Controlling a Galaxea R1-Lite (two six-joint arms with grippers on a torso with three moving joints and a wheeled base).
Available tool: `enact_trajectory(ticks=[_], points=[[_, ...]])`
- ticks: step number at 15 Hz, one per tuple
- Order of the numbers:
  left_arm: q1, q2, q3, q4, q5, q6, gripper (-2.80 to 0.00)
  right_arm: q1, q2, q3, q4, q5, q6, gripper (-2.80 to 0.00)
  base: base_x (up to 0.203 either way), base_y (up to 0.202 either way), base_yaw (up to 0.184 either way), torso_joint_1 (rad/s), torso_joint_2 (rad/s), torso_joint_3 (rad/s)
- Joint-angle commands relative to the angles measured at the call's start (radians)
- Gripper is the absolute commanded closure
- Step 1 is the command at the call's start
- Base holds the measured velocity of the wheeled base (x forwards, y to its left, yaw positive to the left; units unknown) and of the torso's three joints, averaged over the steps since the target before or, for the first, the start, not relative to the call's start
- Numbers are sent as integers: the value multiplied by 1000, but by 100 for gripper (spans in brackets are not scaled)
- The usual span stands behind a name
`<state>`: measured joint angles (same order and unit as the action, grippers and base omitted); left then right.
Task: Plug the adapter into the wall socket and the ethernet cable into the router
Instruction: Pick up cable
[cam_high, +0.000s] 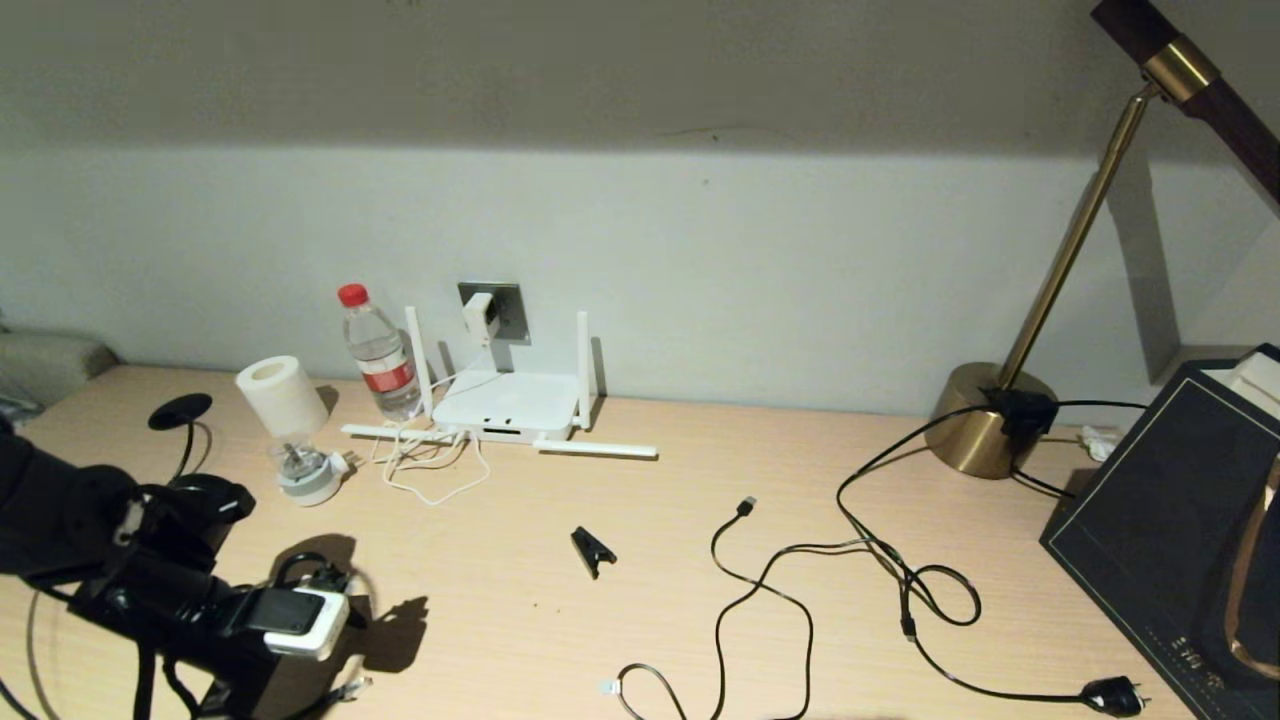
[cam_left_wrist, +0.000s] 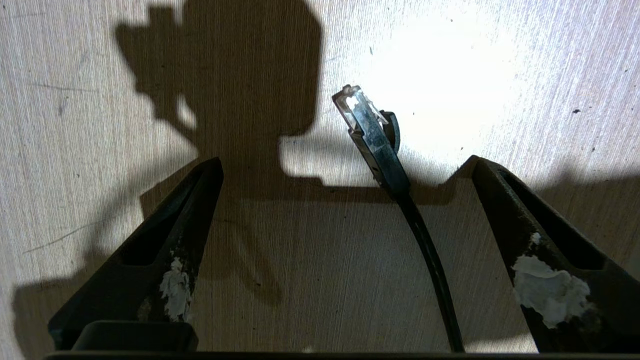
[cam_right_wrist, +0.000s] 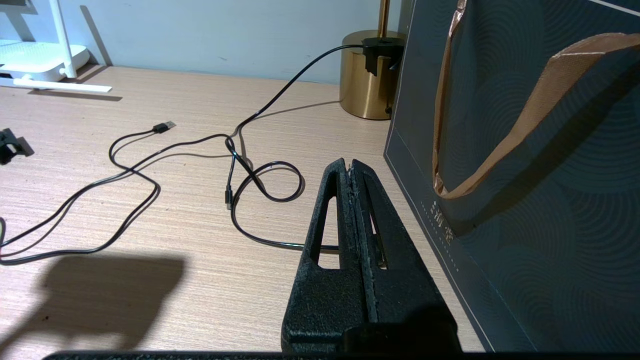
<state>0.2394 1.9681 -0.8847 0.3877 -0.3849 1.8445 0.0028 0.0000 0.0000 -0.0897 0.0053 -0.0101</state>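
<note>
The white adapter (cam_high: 480, 315) sits in the grey wall socket (cam_high: 510, 310), and its thin white cord falls to the router (cam_high: 505, 405) below on the desk. At the near left edge of the desk, my left gripper (cam_left_wrist: 346, 161) points down, open wide. The black ethernet cable (cam_left_wrist: 425, 240) lies on the wood between its fingers, touching neither. Its clear connector (cam_left_wrist: 360, 112) reaches past the fingertips and also shows in the head view as the connector (cam_high: 352, 688). My right gripper (cam_right_wrist: 350, 162) is shut on nothing, low over the desk beside the dark bag.
A water bottle (cam_high: 378, 350) and a white plug-in lamp (cam_high: 285, 400) stand left of the router. A black clip (cam_high: 592, 550), a USB-tipped cable (cam_high: 745, 505) and a cable with a chunky plug (cam_high: 1115, 695) lie mid-desk. A brass lamp base (cam_high: 990, 420) and a dark bag (cam_high: 1170, 530) stand at right.
</note>
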Motion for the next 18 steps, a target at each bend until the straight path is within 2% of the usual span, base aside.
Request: enact_trajectory(ticks=[1,10,13,15,16,18], points=[[4,5,3,3,-2,10,0,0,2,35,-1,1,-1,0,0,0,0,0,0,0],[21,3,21,-24,-2,4,0,0,2,35,-1,1,-1,0,0,0,0,0,0,0],[13,-57,17,-45,-14,6,0,0,2,35,-1,1,-1,0,0,0,0,0,0,0],[-47,-169,-23,-67,-46,1,0,0,2,35,-1,1,-1,0,0,0,0,0,0,0],[-93,-205,-87,-69,-63,-15,0,0,2,35,-1,1,-1,0,0,0,0,0,0,0],[-201,-259,-274,-69,-84,-136,0,0,2,35,-1,1,-1,0,0,0,0,0,0,0]])
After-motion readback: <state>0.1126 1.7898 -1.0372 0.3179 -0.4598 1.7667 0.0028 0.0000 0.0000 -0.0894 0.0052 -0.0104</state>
